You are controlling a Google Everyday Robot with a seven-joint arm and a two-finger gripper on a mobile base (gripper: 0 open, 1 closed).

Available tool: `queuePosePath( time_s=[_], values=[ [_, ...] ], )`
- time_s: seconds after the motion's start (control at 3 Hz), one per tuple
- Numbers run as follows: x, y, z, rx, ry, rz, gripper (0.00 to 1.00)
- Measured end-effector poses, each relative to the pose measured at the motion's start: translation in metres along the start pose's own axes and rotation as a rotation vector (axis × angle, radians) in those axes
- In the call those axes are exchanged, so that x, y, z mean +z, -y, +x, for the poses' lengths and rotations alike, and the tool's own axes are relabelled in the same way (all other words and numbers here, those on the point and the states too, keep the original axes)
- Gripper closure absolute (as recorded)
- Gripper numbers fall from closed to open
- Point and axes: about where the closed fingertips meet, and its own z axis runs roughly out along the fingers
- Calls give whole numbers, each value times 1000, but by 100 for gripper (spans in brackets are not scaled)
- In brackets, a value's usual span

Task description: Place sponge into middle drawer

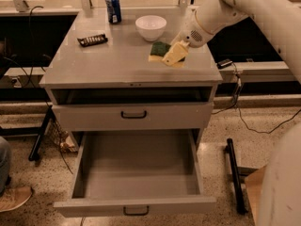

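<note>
The sponge, dark green on a pale yellow body, is at the right of the grey cabinet top, just in front of the bowl. My gripper comes in from the upper right and is shut on the sponge's right end, low over the top. The middle drawer, the lowest and widest one, stands pulled out below with a plain grey inside and a black handle on its front. It has nothing in it.
A white bowl, a blue can and a dark ridged bar stand on the cabinet top. The drawer above is nearly closed. A black stand leg lies on the floor at the right, a person's shoe at the left.
</note>
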Motion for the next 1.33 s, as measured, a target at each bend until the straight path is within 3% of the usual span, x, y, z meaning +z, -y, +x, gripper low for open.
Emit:
queuePosePath(
  time_s=[0.33, 0.67, 1.0, 1.33],
  values=[
    [-21, -28, 6, 64, 44, 36, 100],
    [-21, -84, 14, 106, 48, -2, 100],
    [25, -144, 51, 195, -3, -119, 100],
    [47, -173, 77, 211, -59, -179, 100]
  ],
)
